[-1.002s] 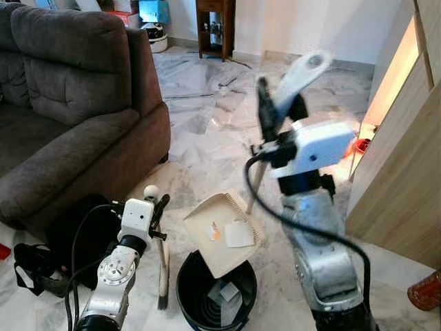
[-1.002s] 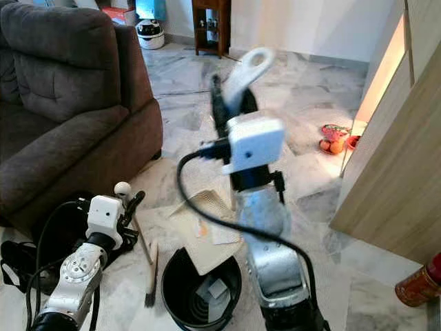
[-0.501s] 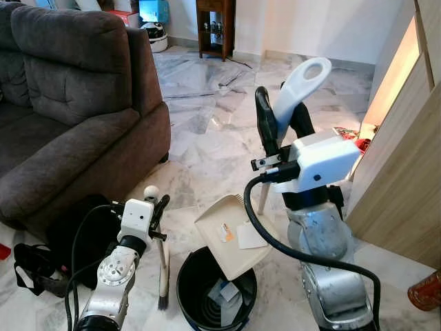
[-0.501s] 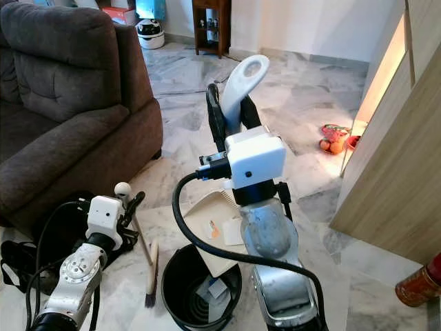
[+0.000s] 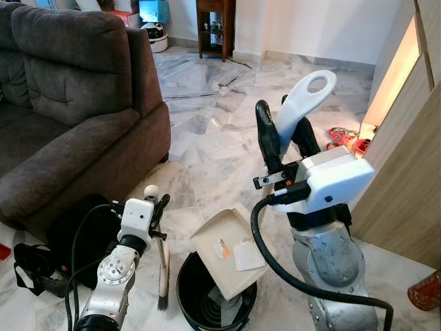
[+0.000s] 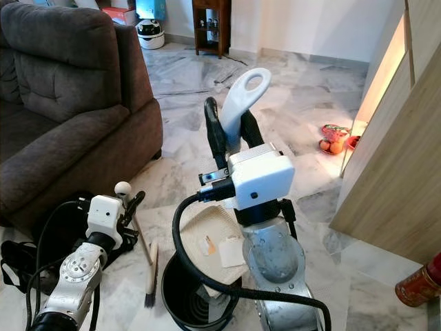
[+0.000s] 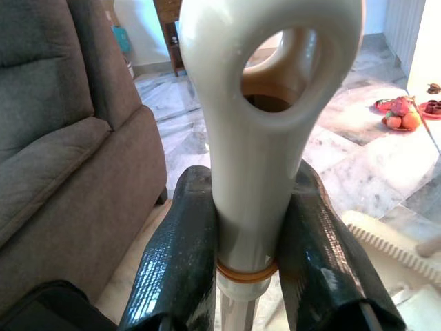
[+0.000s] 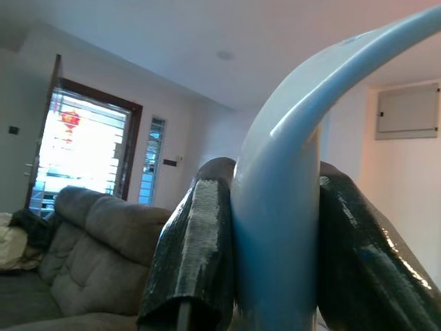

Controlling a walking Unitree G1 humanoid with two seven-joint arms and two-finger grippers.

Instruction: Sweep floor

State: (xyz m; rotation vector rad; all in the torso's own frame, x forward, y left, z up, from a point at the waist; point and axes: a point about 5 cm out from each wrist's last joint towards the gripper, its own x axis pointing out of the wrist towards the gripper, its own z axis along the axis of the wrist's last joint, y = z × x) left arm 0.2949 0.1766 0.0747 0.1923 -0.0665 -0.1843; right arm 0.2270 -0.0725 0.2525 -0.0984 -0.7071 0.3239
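Note:
My right gripper [image 5: 282, 127] is shut on the white looped handle [image 5: 306, 96] of a cream dustpan [image 5: 219, 236], seen close in the right wrist view [image 8: 282, 207]. The pan hangs tilted over a black bucket [image 5: 186, 293], with paper scraps [image 5: 247, 256] near its middle and more paper inside the bucket. My left gripper [image 5: 157, 210] is low at the left, shut on a small brush [image 5: 163, 272] whose bristles point down to the floor beside the bucket. In the left wrist view the cream brush handle [image 7: 258, 138] sits between the black fingers [image 7: 179, 262].
A grey sofa [image 5: 69, 124] fills the left, with a black bag [image 5: 58, 241] and cables at its foot. A wooden cabinet [image 5: 406, 193] stands close on the right, an orange jar [image 5: 424, 289] beside it. Fruit on a red plate [image 5: 344, 134] and a wooden side table [image 5: 215, 24] lie farther off on the marble floor.
My right arm has shifted slightly with the dustpan, keeping the pan over the bucket. The paper scraps have stayed near its middle. The left arm has stayed still.

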